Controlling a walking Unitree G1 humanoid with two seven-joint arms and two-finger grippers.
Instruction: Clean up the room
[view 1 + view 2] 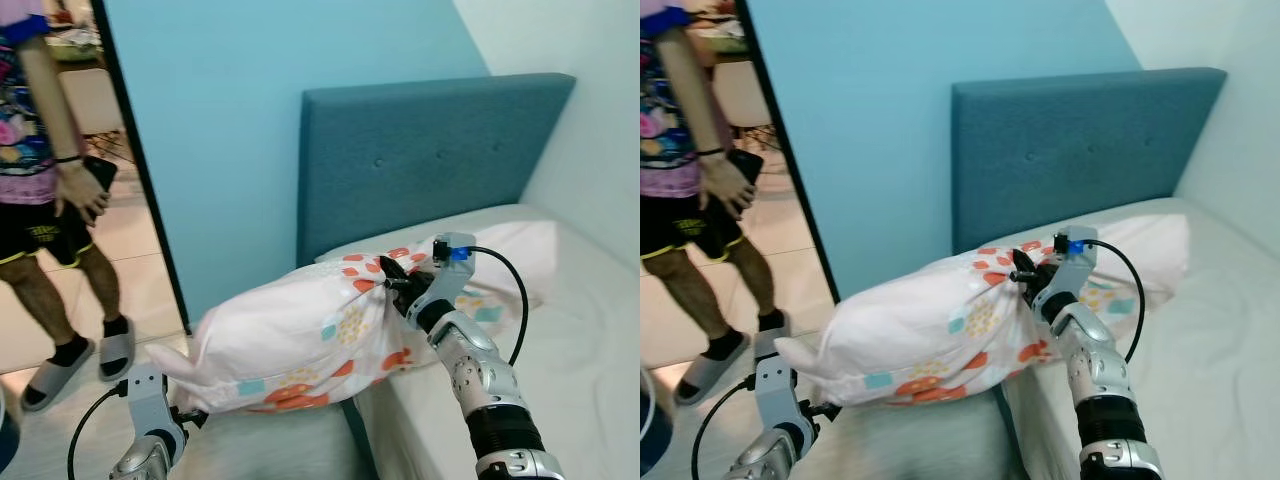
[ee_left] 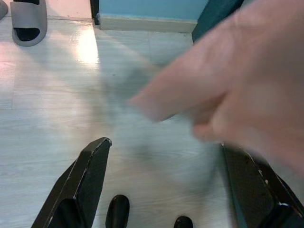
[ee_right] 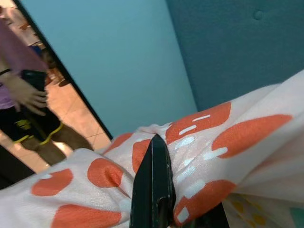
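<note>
A white pillow (image 1: pixel 290 340) with orange and teal prints hangs off the left edge of the bed (image 1: pixel 580 370), one end resting on the mattress. My right gripper (image 1: pixel 393 282) is shut on a bunched fold of the pillow's top side; in the right wrist view one black finger (image 3: pixel 153 190) presses into the fabric (image 3: pixel 213 137). Low at the pillow's left corner is my left gripper (image 1: pixel 195 413). In the left wrist view it (image 2: pixel 166 152) stands open, fingers wide apart over the floor, with the blurred pillow corner (image 2: pixel 237 85) just ahead of them.
A teal padded headboard (image 1: pixel 430 160) stands against the blue wall. The white pillow's far end lies at the head of the bed. A person (image 1: pixel 45 190) in grey slippers stands in the doorway at left, holding a phone. Pale wood floor (image 2: pixel 57 109) lies beside the bed.
</note>
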